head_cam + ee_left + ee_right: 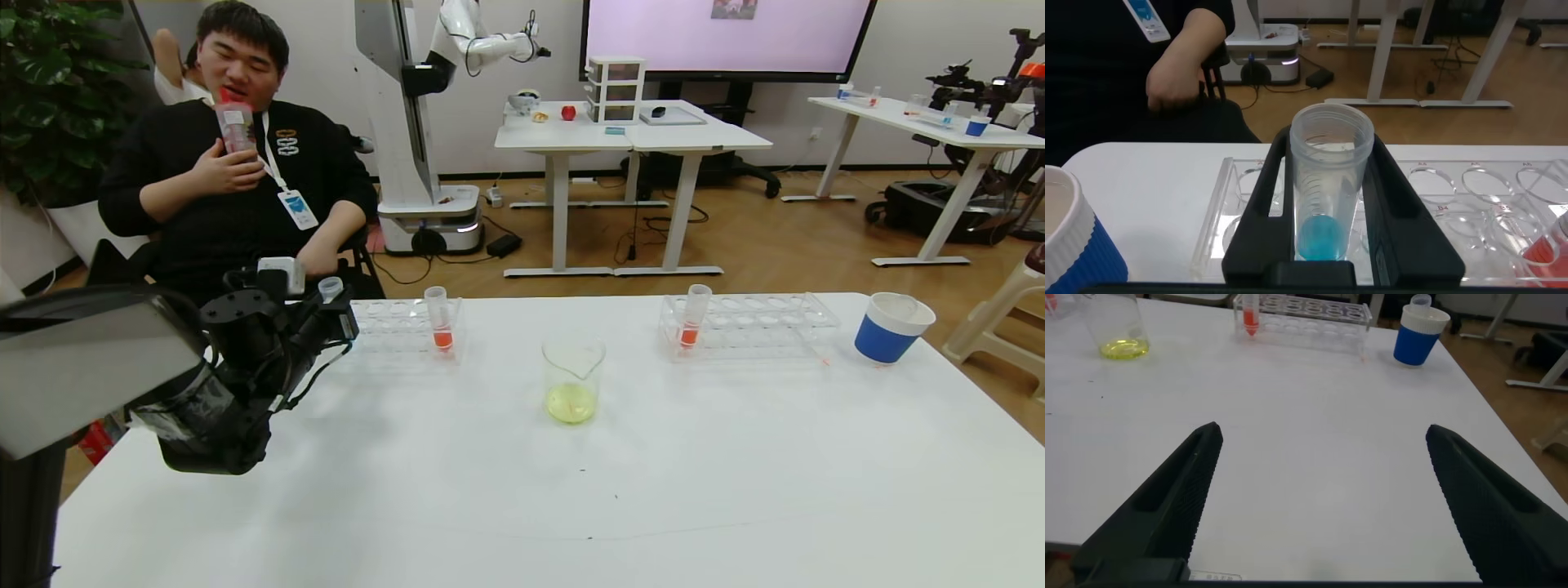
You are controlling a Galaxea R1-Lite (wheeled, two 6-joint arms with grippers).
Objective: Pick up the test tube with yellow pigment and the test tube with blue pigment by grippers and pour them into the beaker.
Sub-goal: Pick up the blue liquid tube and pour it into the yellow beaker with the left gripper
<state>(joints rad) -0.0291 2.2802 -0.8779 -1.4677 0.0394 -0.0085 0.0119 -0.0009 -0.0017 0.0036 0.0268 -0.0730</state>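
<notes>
Left gripper (1327, 204) pinches the blue tube (1327, 192) over its rack (400, 322), right gripper (1319, 498) spread and idle; risk: tilting early spills short of the beaker (572, 380), which already holds yellow.

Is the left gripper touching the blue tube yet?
Touching. In the left wrist view, the left gripper's fingers press both sides of the blue tube.

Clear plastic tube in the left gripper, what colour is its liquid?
Turquoise-blue liquid, clearest in the left wrist view.
</notes>
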